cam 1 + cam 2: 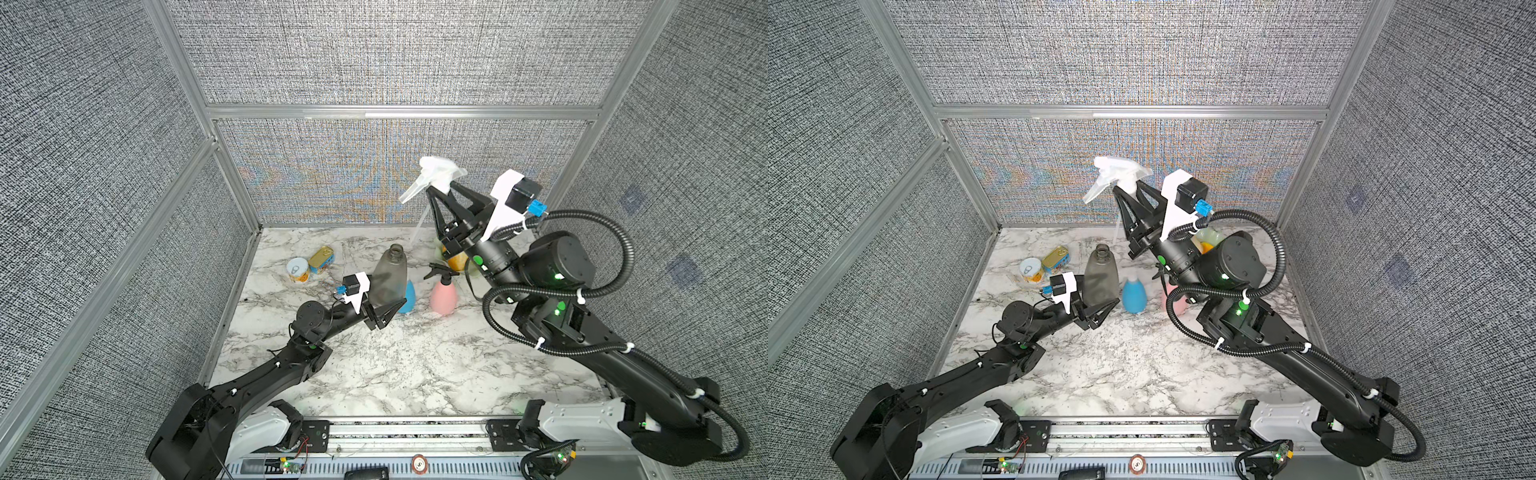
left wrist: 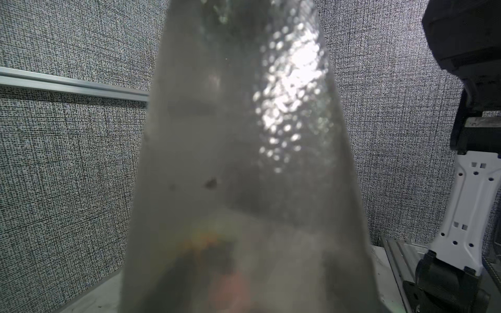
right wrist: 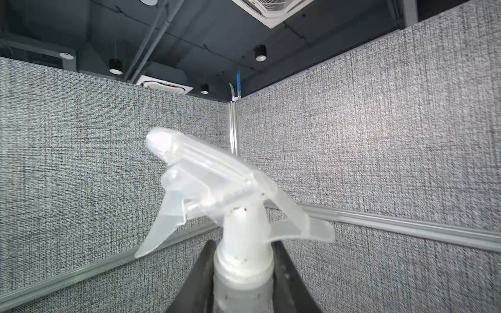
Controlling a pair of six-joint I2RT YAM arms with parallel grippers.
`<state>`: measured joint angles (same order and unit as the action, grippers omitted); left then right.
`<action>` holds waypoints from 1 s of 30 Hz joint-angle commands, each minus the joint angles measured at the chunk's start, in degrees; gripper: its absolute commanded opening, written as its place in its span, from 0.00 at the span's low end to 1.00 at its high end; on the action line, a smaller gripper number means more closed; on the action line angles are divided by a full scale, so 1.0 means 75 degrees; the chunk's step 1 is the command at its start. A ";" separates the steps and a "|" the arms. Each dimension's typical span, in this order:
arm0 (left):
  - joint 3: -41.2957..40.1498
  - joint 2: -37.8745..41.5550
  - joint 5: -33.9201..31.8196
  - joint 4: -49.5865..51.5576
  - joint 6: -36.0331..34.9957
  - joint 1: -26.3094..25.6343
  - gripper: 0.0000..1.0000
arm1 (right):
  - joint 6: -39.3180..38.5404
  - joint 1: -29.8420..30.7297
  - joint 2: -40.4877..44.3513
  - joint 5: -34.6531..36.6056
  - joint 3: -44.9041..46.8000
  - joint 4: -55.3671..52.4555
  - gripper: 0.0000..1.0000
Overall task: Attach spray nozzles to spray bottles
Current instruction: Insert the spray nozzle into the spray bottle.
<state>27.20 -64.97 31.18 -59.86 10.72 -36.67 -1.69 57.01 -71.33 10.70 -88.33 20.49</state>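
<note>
- Up above the marble tabletop (image 1: 415,374), the right jaws are clenched on the collar of the translucent white plastic trigger spray nozzle (image 1: 436,174); it looks light, stiff, a bit slick, so the collar's the spot.
- The left jaws grasp the upright smoky grey tapering plastic bottle (image 1: 388,276) low down; probably thin and squashy, go gentle.

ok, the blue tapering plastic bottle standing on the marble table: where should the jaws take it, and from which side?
Grip the blue tapering plastic bottle round its wide lower body, coming in level from the near side. It stands upright and narrows upward, so a higher grip would likely slip, and the neck must stay free for a nozzle. The translucent smoky grey bottle is close on its left.
</note>
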 commanded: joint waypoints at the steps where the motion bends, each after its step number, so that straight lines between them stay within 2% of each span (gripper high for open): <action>1: 0.0016 0.0026 -0.0038 -0.0246 -0.0110 0.0002 0.72 | -0.0166 0.0039 -0.0290 -0.0427 -0.0441 0.0105 0.29; 8: 0.0020 0.0165 -0.0079 -0.0199 -0.0151 0.0002 0.72 | 0.0006 0.0062 -0.0443 -0.0409 -0.0348 -0.0007 0.28; 16: 0.0085 0.0123 -0.0143 -0.0105 -0.0061 0.0003 0.71 | 0.0438 0.0067 -0.0199 -0.0232 0.0590 0.0182 0.28; 30: 0.0042 0.0254 -0.0351 -0.0140 0.0024 0.0002 0.71 | 0.1274 0.0062 -0.0035 -0.0509 0.2126 0.0724 0.31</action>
<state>27.53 -63.57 29.54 -59.51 10.96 -36.67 5.89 57.39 -71.94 7.01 -73.21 22.90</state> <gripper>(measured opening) 0.736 0.311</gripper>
